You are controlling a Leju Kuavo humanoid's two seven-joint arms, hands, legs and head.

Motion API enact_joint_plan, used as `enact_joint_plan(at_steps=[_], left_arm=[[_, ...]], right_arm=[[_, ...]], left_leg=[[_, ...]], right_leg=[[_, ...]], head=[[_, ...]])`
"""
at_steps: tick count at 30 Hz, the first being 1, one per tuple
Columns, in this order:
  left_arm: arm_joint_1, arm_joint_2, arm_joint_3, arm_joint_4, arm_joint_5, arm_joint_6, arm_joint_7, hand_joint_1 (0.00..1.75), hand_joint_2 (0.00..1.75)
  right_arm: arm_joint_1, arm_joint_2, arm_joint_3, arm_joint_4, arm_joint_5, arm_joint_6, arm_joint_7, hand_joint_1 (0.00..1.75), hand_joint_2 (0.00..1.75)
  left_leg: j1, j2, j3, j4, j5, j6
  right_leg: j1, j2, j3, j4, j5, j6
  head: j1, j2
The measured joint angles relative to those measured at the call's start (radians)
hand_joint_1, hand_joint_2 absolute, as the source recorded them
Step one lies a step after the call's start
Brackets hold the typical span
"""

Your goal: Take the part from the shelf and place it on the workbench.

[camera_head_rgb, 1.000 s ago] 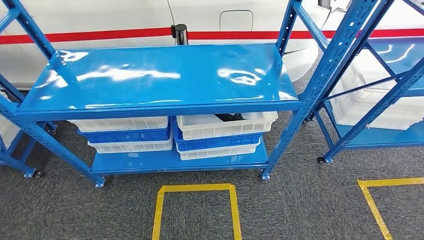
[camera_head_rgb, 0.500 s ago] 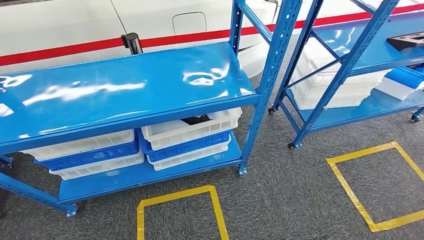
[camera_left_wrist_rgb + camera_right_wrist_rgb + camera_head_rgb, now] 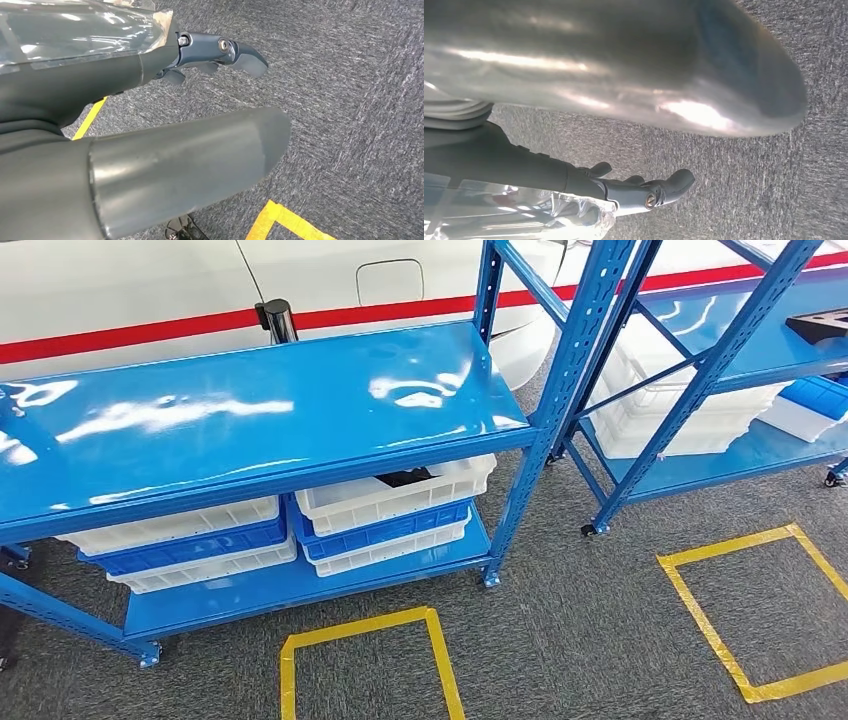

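With the dark part [image 3: 822,325] lying untouched on the neighbouring blue shelf [image 3: 700,315], the left hand [image 3: 215,55] and right hand [image 3: 644,192] hung over carpet, fingers loose, grasping nothing, the task barely begun.

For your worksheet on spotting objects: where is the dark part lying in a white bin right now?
In the head view, the dark part lies in the top white bin of the right-hand stack, on the near blue shelf unit's lower level, under its shiny top shelf.

shelf [image 3: 250,420] left | second shelf [image 3: 720,350] right | crates [image 3: 385,510] on lower tier | floor squares [image 3: 360,665] before shelves
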Motion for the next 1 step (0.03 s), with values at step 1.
enact_joint_plan(at_steps=[1], left_arm=[[0.0,0.0,0.0,0.0,0.0,0.0,0.0,0.0,0.0]], right_arm=[[0.0,0.0,0.0,0.0,0.0,0.0,0.0,0.0,0.0]], left_leg=[[0.0,0.0,0.0,0.0,0.0,0.0]], right_leg=[[0.0,0.0,0.0,0.0,0.0,0.0]], head=[[0.0,0.0]])
